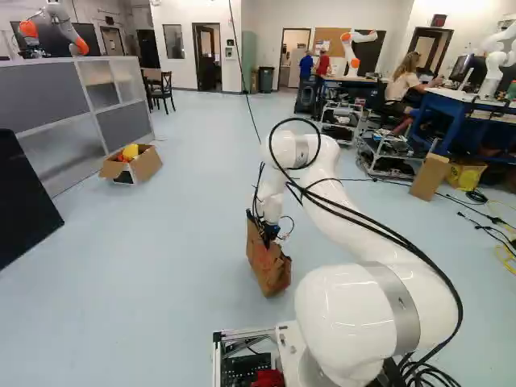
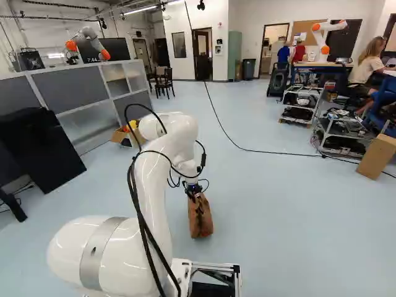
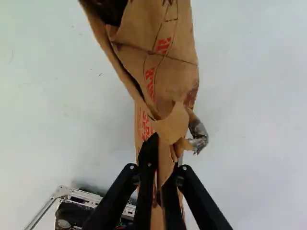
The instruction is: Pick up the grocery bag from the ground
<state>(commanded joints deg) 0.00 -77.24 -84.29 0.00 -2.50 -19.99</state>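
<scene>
one brown paper grocery bag (image 1: pixel 268 266), hanging below the claw (image 1: pixel 271 233) just ahead of the base. claw's holding it: fingers closed on crumpled paper from both sides. bag leans a bit in left base view; can't tell if its bottom touches the floor (image 1: pixel 193 266). open cardboard box (image 1: pixel 147 164) with something yellow (image 1: pixel 131 151) in it sits by the grey partition (image 1: pixel 40 98), well apart from the bag.

There is one paper bag (image 1: pixel 270 270), one near arm (image 1: pixel 355 226), and on it one pincer (image 1: pixel 268 235) with two fingers (image 3: pixel 144 191). One open cardboard box (image 1: pixel 145 164) and one upright cardboard box (image 1: pixel 429 177) make two. There are two shelved carts (image 1: pixel 393 175) and one green cabinet (image 2: pixel 235 52).
</scene>
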